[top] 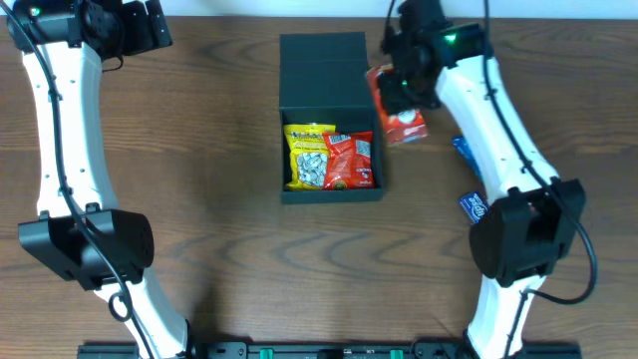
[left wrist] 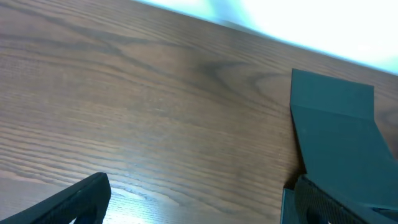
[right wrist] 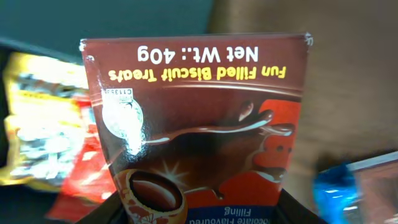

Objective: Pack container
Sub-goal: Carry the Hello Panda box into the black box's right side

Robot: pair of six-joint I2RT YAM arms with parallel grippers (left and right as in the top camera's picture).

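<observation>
A brown wood-grain table (top: 219, 199) carries the dark teal-green square cardboard box (top: 321, 60) at its centre, flap lid open toward 12 o'clock. 1 yellow snack packet (top: 309, 157) and 1 red snack packet (top: 351, 162) lie inside. At the box's 2 o'clock the right gripper (top: 407, 85) flanks a brown-and-orange biscuit packet (right wrist: 199, 124), contact unclear. At 10 o'clock the left gripper (left wrist: 199, 202) gapes wide, empty.
</observation>
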